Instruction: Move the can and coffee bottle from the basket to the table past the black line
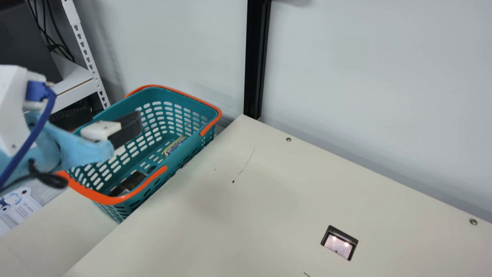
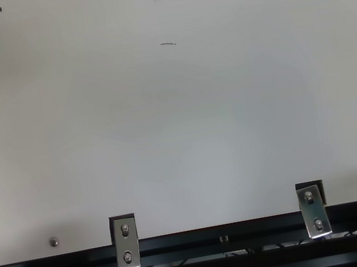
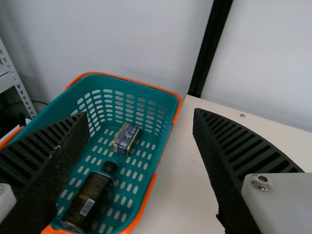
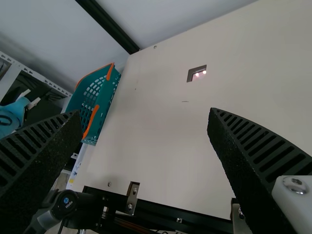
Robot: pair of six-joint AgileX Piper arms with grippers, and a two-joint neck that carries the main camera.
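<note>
Two things lie low in the basket (image 3: 131,88): the can (image 3: 126,139) and, near it, the coffee bottle (image 3: 88,201) on its side. The bottle could roll away if just one finger bumps it. A finger could hit the basket if the arm goes down crooked, and a weak pinch might drop the can. The left gripper (image 3: 140,116) hangs above the basket, wide apart and with nothing in it. The right gripper (image 4: 145,113) hangs over the table (image 1: 269,200), wide and with no load too.
</note>
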